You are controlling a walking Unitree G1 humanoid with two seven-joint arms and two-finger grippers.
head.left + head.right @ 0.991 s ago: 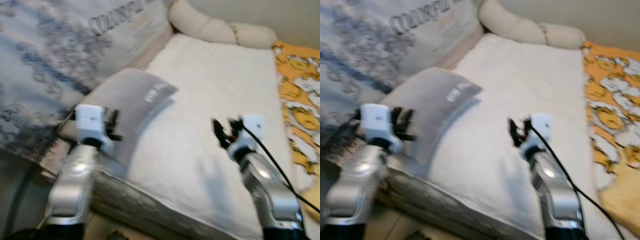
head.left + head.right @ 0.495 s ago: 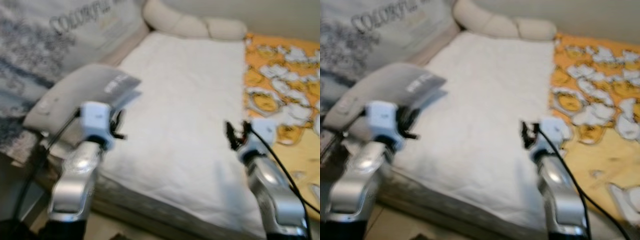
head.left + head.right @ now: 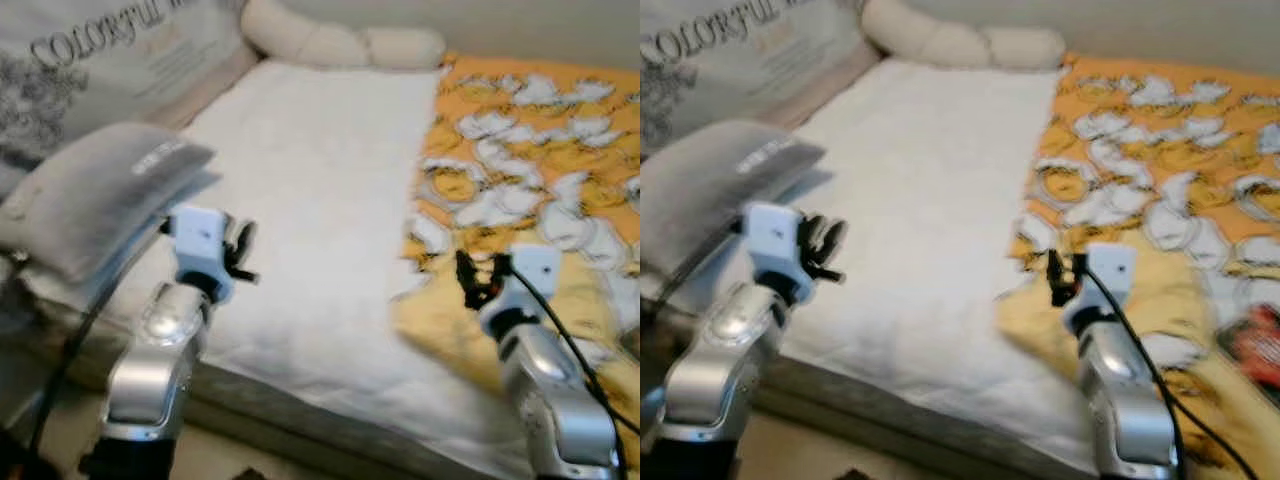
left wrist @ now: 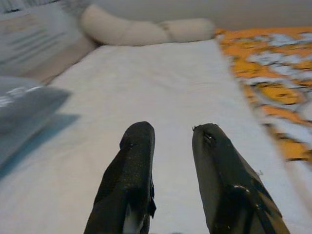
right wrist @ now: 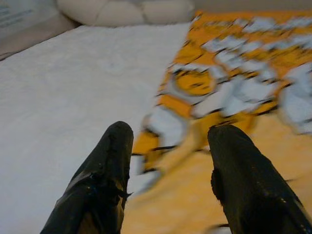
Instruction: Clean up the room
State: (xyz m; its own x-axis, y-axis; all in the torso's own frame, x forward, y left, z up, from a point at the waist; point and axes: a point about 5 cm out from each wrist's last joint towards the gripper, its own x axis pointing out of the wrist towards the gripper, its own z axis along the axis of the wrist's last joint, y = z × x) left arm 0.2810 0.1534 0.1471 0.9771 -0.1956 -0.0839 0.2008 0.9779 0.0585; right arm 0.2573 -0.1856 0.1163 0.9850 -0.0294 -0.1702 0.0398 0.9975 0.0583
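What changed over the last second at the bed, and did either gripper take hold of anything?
Mostly the camera: the view swung toward the robot's right, bringing much more of the orange patterned blanket into sight and pushing the grey pillow toward the left edge. The left gripper and right gripper stay raised over the bed, open and empty. Nothing on the white sheet visibly moved.

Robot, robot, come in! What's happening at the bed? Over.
Left gripper open, empty, over white sheet. Right gripper open, empty, at orange blanket edge. Grey pillow beside left arm.
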